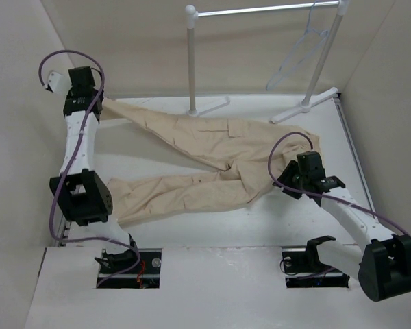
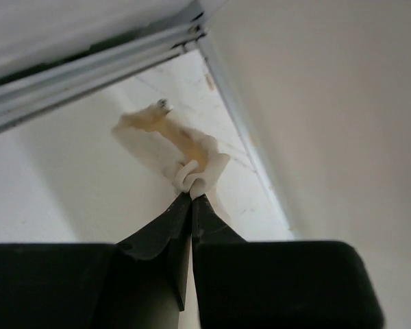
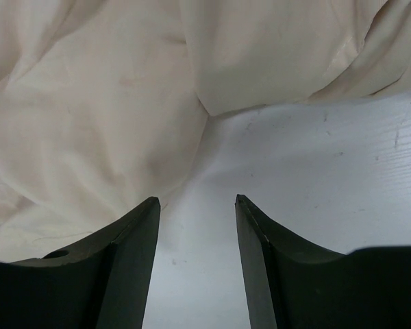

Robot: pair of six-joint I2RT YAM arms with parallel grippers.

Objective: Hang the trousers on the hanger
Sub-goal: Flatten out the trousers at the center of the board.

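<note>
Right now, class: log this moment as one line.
left jaws: shut on trousers leg end | right jaws: open, at waist | hanger: on rail

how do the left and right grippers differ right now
The left gripper is shut, pinching a bunched fold of the trousers; the right gripper stands open, holding nothing. The left is at a leg end, the right by the waist end, over bare table. Both are black.

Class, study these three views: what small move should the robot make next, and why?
Probably ease the right gripper forward and close it on the edge of the trousers: its jaws stand open over bare table, just short of the cloth, while the left gripper is shut on a leg end.
</note>
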